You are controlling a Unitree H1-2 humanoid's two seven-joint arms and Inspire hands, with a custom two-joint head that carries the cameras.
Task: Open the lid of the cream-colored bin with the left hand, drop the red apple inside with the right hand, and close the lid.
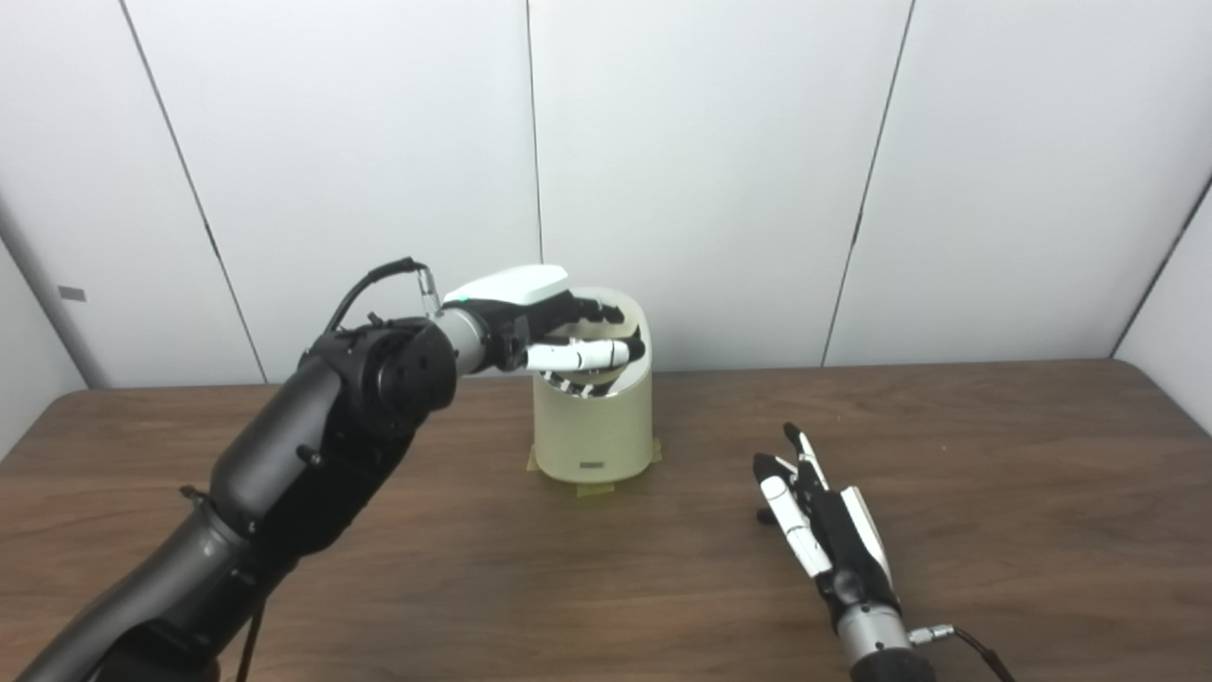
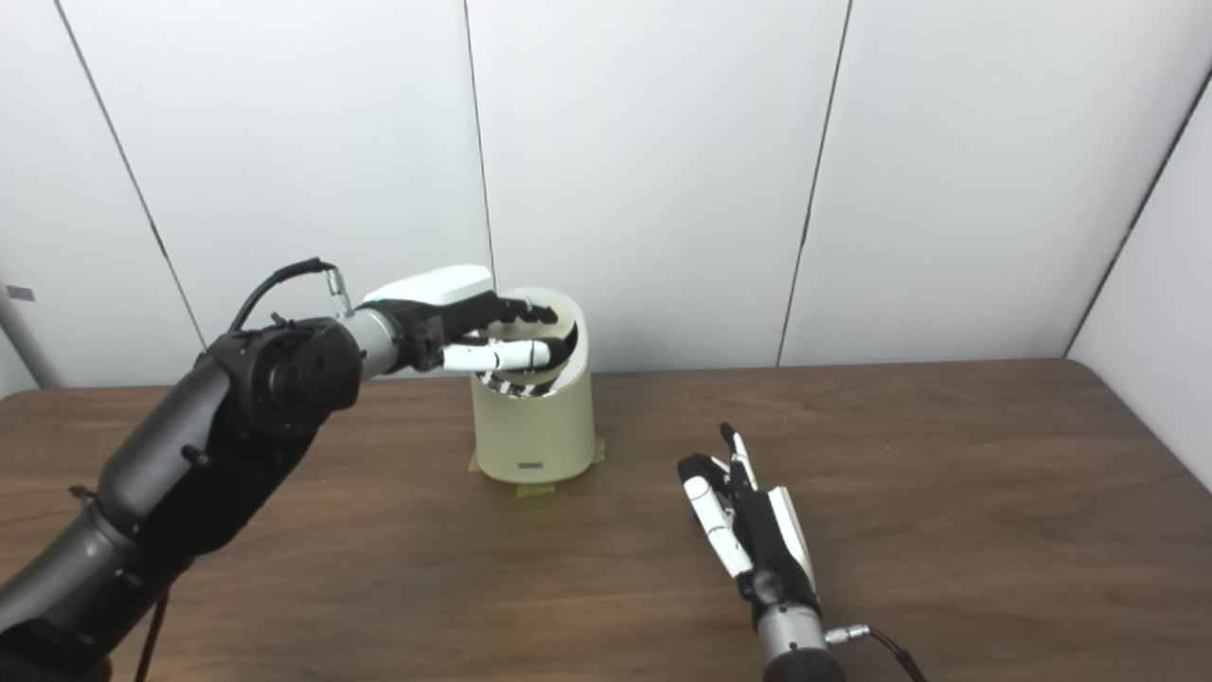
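Note:
The cream-colored bin (image 1: 594,426) stands on the table a little left of centre, its lid (image 1: 627,313) down in the rim. My left hand (image 1: 530,327) reaches in from the left at rim height. Its fingers (image 1: 592,309) are spread and stretched over the top of the bin, above the lid's outer face, with the thumb lower, and they grip nothing. My right hand (image 1: 810,516) is held on edge above the table to the right of the bin, open and empty, fingers pointing away from me. No red apple shows in either view, and the bin's inside is hidden.
The bin sits on strips of tape (image 1: 595,489) on the brown wooden table (image 1: 994,474). A white panelled wall (image 1: 710,170) closes off the back edge. The left forearm (image 1: 312,455) crosses the table's left side.

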